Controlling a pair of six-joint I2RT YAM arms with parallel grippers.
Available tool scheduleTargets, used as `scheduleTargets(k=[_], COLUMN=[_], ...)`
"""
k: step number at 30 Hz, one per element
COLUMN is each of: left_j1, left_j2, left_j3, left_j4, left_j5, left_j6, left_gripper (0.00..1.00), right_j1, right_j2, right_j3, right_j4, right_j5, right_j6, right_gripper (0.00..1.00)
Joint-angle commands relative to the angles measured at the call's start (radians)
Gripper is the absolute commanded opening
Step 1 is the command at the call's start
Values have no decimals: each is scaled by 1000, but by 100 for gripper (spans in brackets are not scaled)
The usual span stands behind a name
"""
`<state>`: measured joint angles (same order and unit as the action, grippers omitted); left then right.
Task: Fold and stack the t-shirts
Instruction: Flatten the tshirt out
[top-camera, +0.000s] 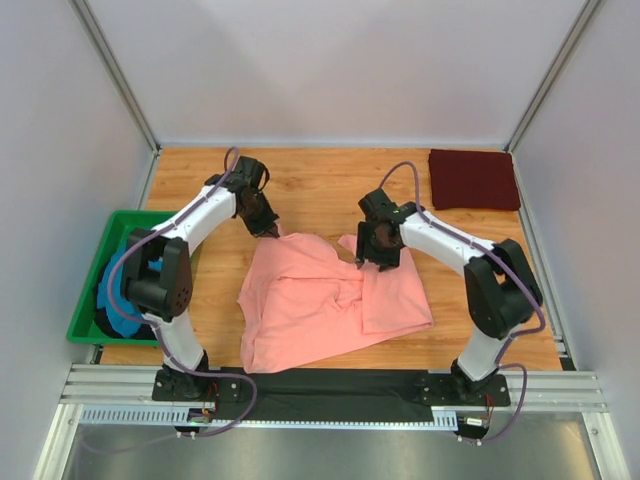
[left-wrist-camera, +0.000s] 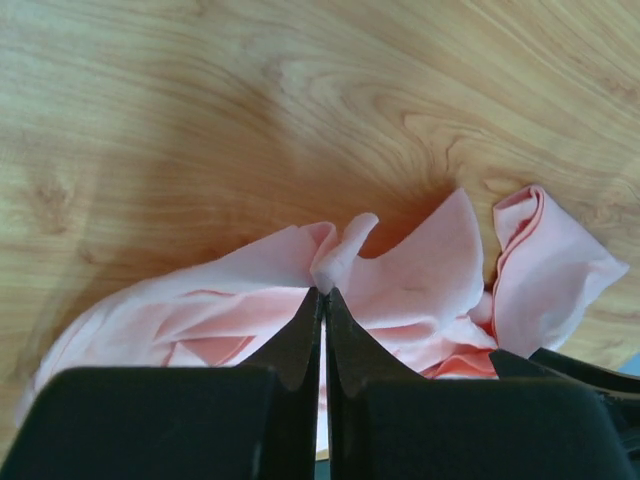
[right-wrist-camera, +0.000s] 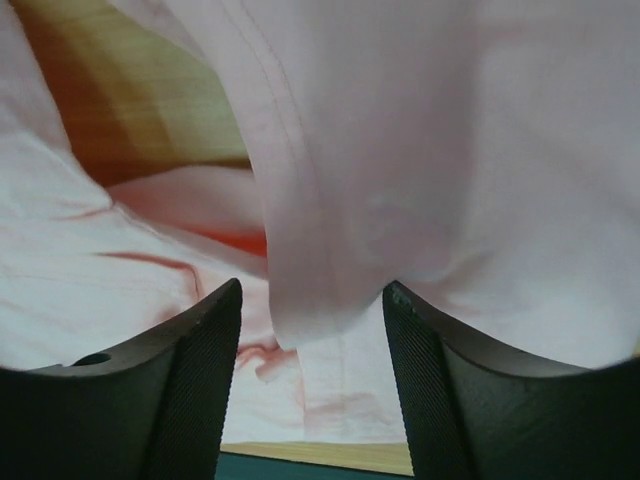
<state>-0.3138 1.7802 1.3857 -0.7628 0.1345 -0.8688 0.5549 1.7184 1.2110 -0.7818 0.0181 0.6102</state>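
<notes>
Gripping the pink t-shirt, left tool hides the pinched edge; right tool released.

3 t-shirts: 1 spread out, 1 folded, 1 bundled.
The salmon-pink t-shirt lies rumpled and partly folded over itself at the centre, its far edge raised. The dark maroon t-shirt sits folded flat at the far right. The teal-blue t-shirt is heaped in the green bin.

walls: plain pale grey | table: light wood grain | near edge: aluminium rail | light: even
</notes>
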Motion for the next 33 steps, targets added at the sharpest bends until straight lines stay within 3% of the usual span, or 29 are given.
scheduleTargets(k=[1, 3, 4, 7, 10, 14, 19, 22, 23, 26, 27, 30, 33], left_j1=[15, 18, 19, 24, 36, 61, 79, 79, 78, 59, 36, -20, -48], left_j2=[53, 111, 131, 211, 289, 376, 395, 377, 346, 254, 225, 92, 6], left_j3=[79, 130, 151, 251, 389, 585, 641, 644, 633, 593, 573, 426, 282], left_j4=[-4, -7, -15, -41, -78, -154, -132, -165, -179, -257, -271, -236, -179], left_j5=[1, 5, 5, 2, -24, -32, 20, 51, 34, -45, -70, -110, -78], left_j6=[-18, -21, -21, -9, 22, 45, 91, 135, 155, 198, 211, 263, 188], left_gripper=[0, 0, 0, 0, 0, 0, 0, 28, 41, 48, 49, 50, 51], right_j1=[11, 10, 7, -30, -102, -234, -464, -547, -587, -601, -599, -573, -512], right_j2=[95, 151, 161, 141, 67, -57, -160, -184, -198, -227, -236, -276, -298], right_j3=[109, 130, 143, 160, 182, 156, 81, 27, 18, -5, 1, 27, 70], right_j4=[-12, -69, -86, -140, -217, -287, -297, -301, -312, -329, -332, -353, -382], right_j5=[114, 198, 232, 307, 370, 393, 313, 257, 234, 204, 174, 138, 144], right_j6=[-12, -20, -17, -17, -23, -58, -99, -79, -69, -43, -35, -27, -10], right_gripper=[58, 55, 38, 14, 0, 0, 1, 7, 9, 25, 32, 40, 42])
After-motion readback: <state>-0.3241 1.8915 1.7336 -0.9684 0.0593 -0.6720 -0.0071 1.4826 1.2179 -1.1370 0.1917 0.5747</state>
